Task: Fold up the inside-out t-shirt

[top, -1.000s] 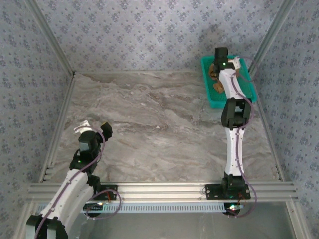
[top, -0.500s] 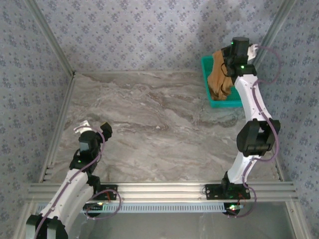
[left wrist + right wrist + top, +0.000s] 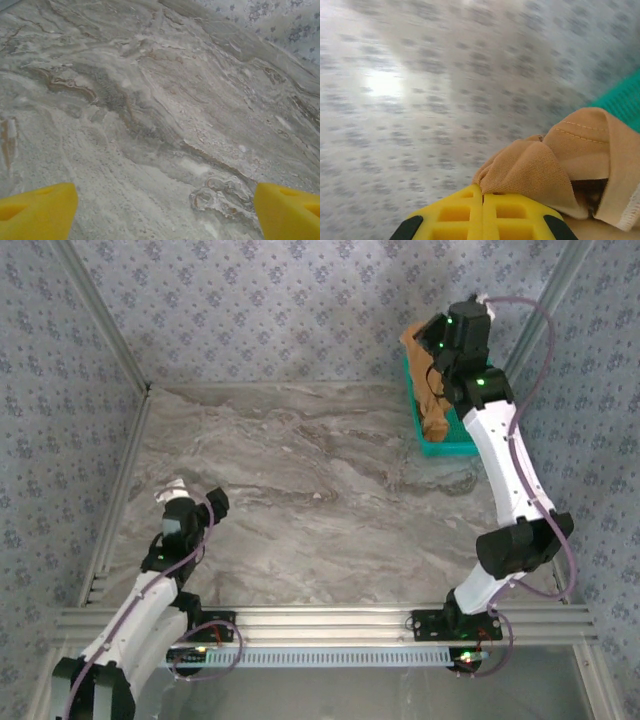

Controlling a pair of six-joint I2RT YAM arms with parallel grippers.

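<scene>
A marble-patterned table stands between walls papered in a blue-grey floral print, seen from above. At the far right corner of the table sits a teal basket. The right arm reaches up over that corner, and the right gripper holds the inside-out t-shirt by a bunched upper fold. The tan cloth hangs down from the gripper in a crumpled column over the basket. Its lower end may be resting in the basket, though the overhead view does not make that clear.

From the right wrist camera, the right gripper has its yellow fingers pressed together, pinching a gathered fold of the t-shirt. A hem with pale stitching shows at the lower right, and a strip of the basket appears behind the cloth. The wallpaper behind is blurred.

The left gripper sits low near the near left corner of the table. In the left wrist camera, the left gripper has its yellow fingertips spread wide apart, grasping nothing, above bare table.
</scene>
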